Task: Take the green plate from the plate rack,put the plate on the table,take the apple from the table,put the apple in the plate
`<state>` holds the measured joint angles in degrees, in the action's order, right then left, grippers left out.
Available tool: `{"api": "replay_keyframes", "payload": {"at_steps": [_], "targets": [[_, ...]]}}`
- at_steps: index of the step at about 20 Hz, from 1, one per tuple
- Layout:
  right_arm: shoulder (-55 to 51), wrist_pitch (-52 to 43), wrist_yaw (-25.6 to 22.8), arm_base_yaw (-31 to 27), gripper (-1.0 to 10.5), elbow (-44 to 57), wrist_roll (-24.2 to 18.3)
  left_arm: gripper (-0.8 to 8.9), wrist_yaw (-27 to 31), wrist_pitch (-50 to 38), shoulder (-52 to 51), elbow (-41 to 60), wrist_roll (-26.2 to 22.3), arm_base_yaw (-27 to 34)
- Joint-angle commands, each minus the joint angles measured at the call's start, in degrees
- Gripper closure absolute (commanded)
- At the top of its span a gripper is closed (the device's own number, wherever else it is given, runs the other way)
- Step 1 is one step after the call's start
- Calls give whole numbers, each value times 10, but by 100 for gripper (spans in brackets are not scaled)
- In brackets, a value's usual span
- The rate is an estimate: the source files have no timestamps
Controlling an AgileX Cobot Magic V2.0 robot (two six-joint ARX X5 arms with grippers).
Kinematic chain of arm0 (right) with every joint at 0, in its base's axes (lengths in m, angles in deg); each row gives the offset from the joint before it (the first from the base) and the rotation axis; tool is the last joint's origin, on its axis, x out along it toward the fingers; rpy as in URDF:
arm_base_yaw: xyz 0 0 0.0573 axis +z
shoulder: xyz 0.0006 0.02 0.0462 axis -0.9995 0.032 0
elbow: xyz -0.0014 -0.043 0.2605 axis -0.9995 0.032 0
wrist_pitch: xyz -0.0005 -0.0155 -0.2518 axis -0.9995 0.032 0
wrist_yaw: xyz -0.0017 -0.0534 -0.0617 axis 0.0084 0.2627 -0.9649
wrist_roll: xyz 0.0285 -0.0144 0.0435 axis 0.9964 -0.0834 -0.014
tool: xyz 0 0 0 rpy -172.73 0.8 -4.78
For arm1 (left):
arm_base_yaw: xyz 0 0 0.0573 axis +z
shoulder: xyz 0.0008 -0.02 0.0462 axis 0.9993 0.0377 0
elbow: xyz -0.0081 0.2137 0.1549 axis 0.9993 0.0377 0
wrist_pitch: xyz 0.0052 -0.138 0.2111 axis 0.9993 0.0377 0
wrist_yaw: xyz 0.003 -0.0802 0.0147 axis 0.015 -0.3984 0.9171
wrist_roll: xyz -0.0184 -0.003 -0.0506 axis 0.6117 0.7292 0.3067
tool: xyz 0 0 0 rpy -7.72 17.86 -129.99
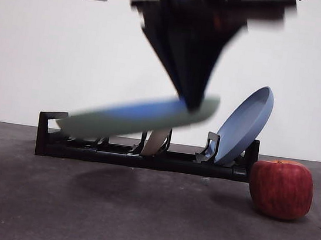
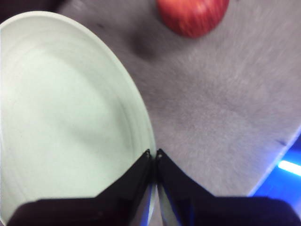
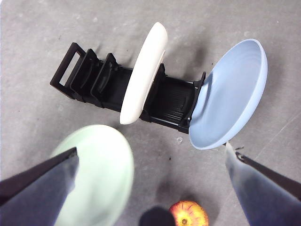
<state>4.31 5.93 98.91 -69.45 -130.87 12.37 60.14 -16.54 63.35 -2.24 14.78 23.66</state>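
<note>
Front view, left claw [image 1: 193, 103] gripping green plate [image 1: 131, 116], rack [image 1: 144, 156] behind

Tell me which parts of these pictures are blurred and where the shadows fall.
Front view: the left claw and the green plate are motion-smeared, with a soft shadow on the table beneath. Left wrist view: slightly soft, the apple included. Right wrist view: the plate rack is sharp, the green plate blurred.

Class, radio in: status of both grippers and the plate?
Left gripper shut on green plate, airborne. Right gripper open, high. Apple waiting.
</note>
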Motion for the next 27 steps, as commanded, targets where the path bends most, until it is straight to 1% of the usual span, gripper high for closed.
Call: {"api": "replay_keyframes", "payload": {"at_steps": [1, 7, 13, 16, 17, 19, 20, 21, 24, 27], "targets": [[3, 1, -1, 0, 415, -1, -7, 822, 6, -4, 40, 3, -15, 3], [3, 8, -1, 0, 415, -1, -12, 823, -1, -14, 118, 3, -15, 14], [3, 15, -1, 0, 415, -1, -16, 822, -71, -36, 132, 3, -17, 26], [3, 16, -1, 0, 415, -1, -16, 808, -74, -30, 132, 3, -16, 34], [3, 16, -1, 0, 415, -1, -16, 772, -74, -28, 132, 3, -16, 37], [3, 20, -1, 0, 415, -1, -16, 615, -73, -29, 132, 3, -12, 40], [3, 24, -1, 0, 415, -1, -16, 570, -74, -29, 132, 2, -12, 42], [3, 28, -1, 0, 415, -1, -17, 555, -74, -28, 130, 2, -12, 43], [3, 29, -1, 0, 415, -1, -17, 555, -74, -7, 106, 1, -13, 43], [3, 32, -3, 0, 415, -1, -17, 556, -74, 24, 29, 1, -12, 32]]}}
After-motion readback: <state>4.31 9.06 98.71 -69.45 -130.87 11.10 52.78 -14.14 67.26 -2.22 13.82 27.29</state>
